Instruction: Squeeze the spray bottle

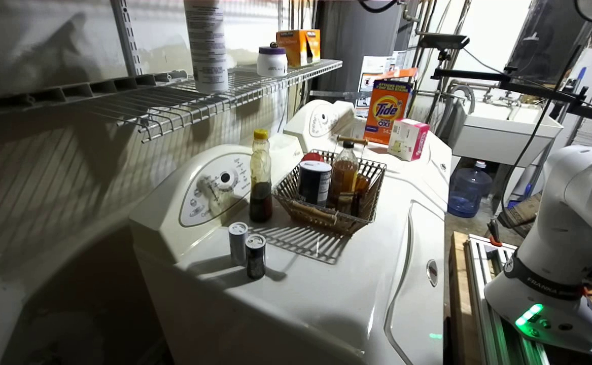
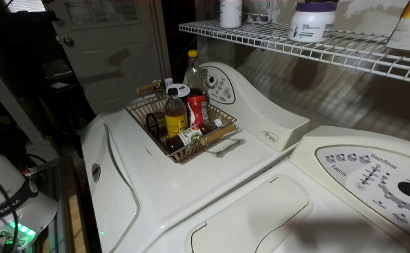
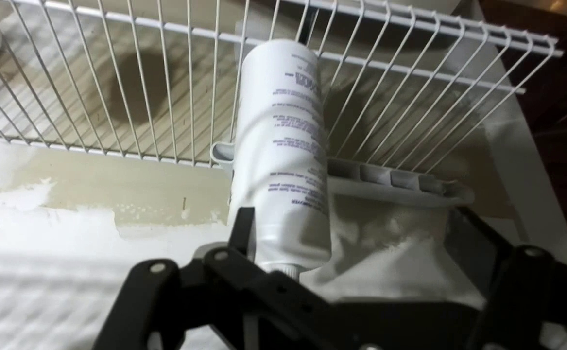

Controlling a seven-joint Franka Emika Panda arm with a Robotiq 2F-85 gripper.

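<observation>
The spray bottle (image 3: 283,160) is white with fine purple print and stands on the wire shelf. It appears upside down in the wrist view. Its lower body shows in both exterior views (image 1: 207,45) (image 2: 231,14), with its top cut off. My gripper (image 3: 353,228) is wide open in the wrist view. The left finger overlaps the bottle's left edge near its neck, and the right finger is well apart from it. I cannot tell whether the bottle is between the fingers in depth. The spray head is hidden behind the gripper. The gripper is out of view in both exterior views.
The wire shelf (image 1: 174,109) also carries a purple-lidded jar (image 1: 272,61) and an orange box (image 1: 298,45). A plastic bracket strip (image 3: 395,184) lies by the bottle. Below, a basket (image 2: 152,147) of bottles, a yellow-capped bottle (image 1: 261,177) and two shakers (image 1: 256,256) stand on the white machine.
</observation>
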